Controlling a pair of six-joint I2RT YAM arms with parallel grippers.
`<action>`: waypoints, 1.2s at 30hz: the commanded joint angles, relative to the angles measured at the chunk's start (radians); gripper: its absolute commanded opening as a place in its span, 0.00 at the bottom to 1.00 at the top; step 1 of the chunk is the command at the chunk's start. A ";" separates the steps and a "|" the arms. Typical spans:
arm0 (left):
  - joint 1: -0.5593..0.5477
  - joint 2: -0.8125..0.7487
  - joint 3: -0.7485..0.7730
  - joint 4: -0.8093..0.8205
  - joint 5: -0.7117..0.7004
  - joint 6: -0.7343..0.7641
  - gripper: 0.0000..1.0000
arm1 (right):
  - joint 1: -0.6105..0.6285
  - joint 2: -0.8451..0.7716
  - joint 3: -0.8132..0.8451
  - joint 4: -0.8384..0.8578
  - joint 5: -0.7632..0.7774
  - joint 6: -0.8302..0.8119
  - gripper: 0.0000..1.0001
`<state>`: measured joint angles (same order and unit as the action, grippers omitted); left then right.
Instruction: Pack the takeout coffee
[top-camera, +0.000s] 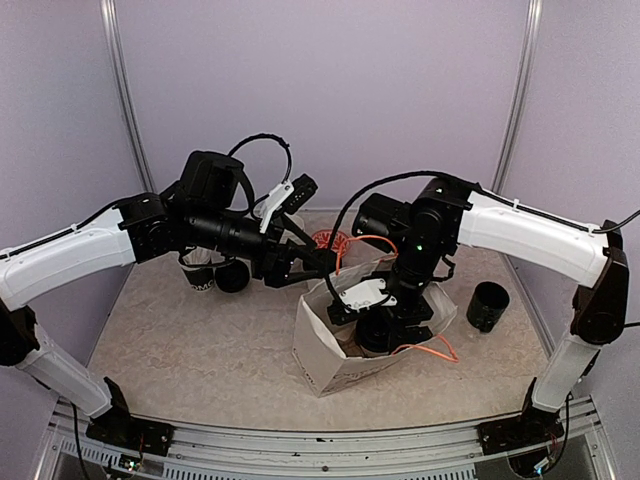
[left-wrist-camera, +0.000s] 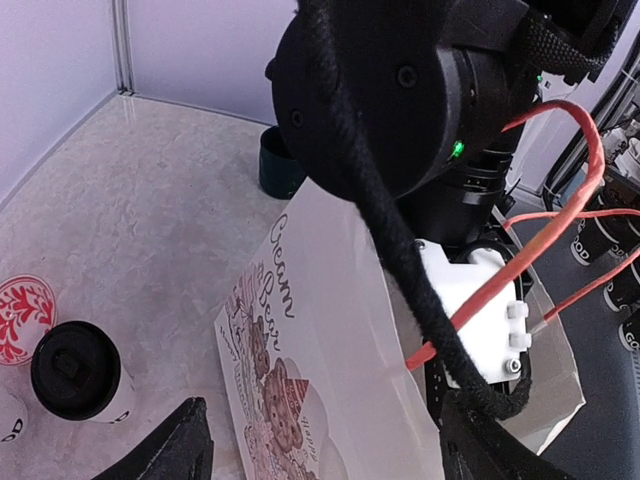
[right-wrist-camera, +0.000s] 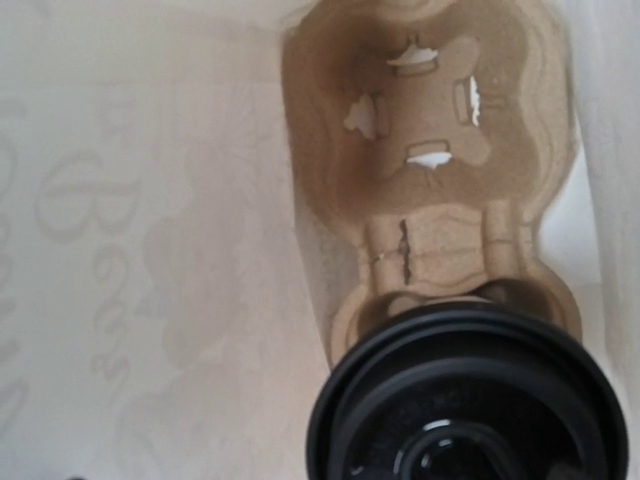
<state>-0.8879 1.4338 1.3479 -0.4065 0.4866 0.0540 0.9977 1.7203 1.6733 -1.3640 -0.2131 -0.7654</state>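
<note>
A white paper bag (top-camera: 322, 352) with a printed front (left-wrist-camera: 300, 400) stands mid-table. My left gripper (top-camera: 318, 265) is at the bag's upper left rim. In the left wrist view it (left-wrist-camera: 330, 455) is open, its fingers (left-wrist-camera: 175, 450) wide apart with the bag's wall between them. My right gripper (top-camera: 385, 322) reaches down into the bag. Its wrist view shows a brown cardboard cup carrier (right-wrist-camera: 430, 150) on the bag's floor and the black lid (right-wrist-camera: 465, 405) of one coffee cup close below; its fingers do not show. The second lidded coffee cup (top-camera: 208, 275) (left-wrist-camera: 78, 372) stands on the table to the left.
A black cylindrical pot (top-camera: 487, 305) stands right of the bag; it also shows in the left wrist view (left-wrist-camera: 280, 165). A red-patterned round thing (top-camera: 328, 240) (left-wrist-camera: 20, 315) lies behind the bag. Orange cord handles are at the bag's rim.
</note>
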 joint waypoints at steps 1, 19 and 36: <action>-0.005 -0.008 0.019 0.059 0.045 0.004 0.77 | -0.002 -0.015 0.024 -0.012 -0.021 0.003 0.99; -0.044 0.084 0.059 0.027 -0.034 0.021 0.71 | -0.002 -0.017 0.062 -0.013 -0.018 0.002 0.98; 0.009 0.125 0.096 0.014 -0.159 -0.012 0.55 | -0.002 -0.044 0.070 -0.013 0.017 -0.015 0.98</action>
<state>-0.8951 1.5372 1.4155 -0.3931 0.3500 0.0467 0.9977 1.7046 1.7256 -1.3621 -0.2050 -0.7700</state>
